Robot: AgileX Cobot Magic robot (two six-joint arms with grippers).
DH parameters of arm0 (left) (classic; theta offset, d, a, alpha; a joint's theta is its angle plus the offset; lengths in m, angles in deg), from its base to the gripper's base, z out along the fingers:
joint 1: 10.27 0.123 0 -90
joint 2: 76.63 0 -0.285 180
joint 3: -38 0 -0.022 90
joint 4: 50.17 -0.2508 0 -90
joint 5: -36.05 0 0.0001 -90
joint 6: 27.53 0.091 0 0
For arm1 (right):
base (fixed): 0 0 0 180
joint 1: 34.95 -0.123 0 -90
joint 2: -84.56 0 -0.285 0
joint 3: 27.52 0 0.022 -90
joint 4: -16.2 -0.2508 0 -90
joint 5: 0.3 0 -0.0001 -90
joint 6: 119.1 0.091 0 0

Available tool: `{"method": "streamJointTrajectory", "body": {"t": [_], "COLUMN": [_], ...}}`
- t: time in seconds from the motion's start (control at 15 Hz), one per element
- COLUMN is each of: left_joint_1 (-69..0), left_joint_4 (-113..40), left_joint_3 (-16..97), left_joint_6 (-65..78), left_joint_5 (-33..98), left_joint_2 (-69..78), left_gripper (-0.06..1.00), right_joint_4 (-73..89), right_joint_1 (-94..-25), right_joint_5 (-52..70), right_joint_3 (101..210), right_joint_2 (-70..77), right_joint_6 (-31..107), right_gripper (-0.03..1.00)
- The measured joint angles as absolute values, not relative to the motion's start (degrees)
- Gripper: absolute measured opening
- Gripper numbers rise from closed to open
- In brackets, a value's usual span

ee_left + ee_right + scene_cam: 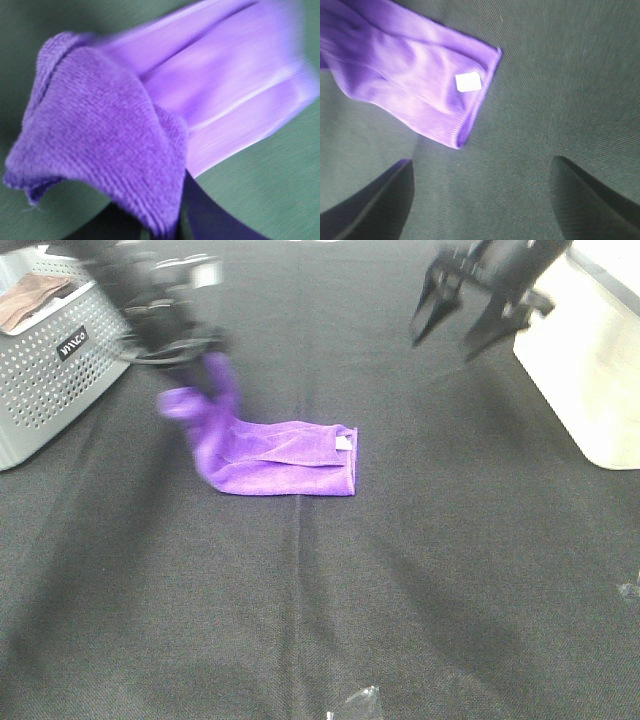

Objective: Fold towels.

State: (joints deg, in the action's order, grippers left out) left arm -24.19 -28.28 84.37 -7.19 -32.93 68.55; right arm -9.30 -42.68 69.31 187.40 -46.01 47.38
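The purple towel point(280, 455) lies near the middle of the black tabletop point(450, 570) as a narrow folded strip, with its white tag point(468, 82) facing up at the end nearer the right arm. That end rests flat and anchors the strip. The opposite end is raised off the cloth-covered surface and pinched in the left end effector point(205, 365). The left wrist view shows the fabric bunched and draped over a dark finger, and the lift is probably meant to carry this end over for the next fold. The right end effector point(480, 200) hangs above the tabletop beside the tagged end with its fingers spread, holding nothing, seemingly kept out of the way. A grey perforated basket point(50, 380) holding a brown cloth point(30, 300) stands well off to the left.
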Motion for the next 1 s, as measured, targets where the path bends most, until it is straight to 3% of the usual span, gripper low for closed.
{"method": "streamJointTrajectory", "body": {"t": [0.67,0.73,0.93,1.0], "left_joint_1": [-34.3,-34.7,-36.1,-36.3], "left_joint_4": [-24.2,-21.9,-13.8,-11.7], "left_joint_3": [90.0,90.0,90.2,91.0], "left_joint_6": [-11.7,-12.1,-12.5,-12.5], "left_joint_5": [-31.0,-28.9,-25.3,-25.5], "left_joint_2": [76.3,76.7,77.0,77.1], "left_gripper": [0.06,0.14,0.61,0.7], "right_joint_4": [-9.3,-9.3,-9.4,-9.5], "right_joint_1": [-42.7,-42.7,-42.7,-42.7], "right_joint_5": [69.4,69.4,69.4,69.4], "right_joint_3": [187.4,187.4,187.4,187.4], "right_joint_2": [-40.2,-40.0,-38.7,-37.9], "right_joint_6": [48.3,48.4,48.5,48.5], "right_gripper": [0.71,0.71,0.71,0.71]}}
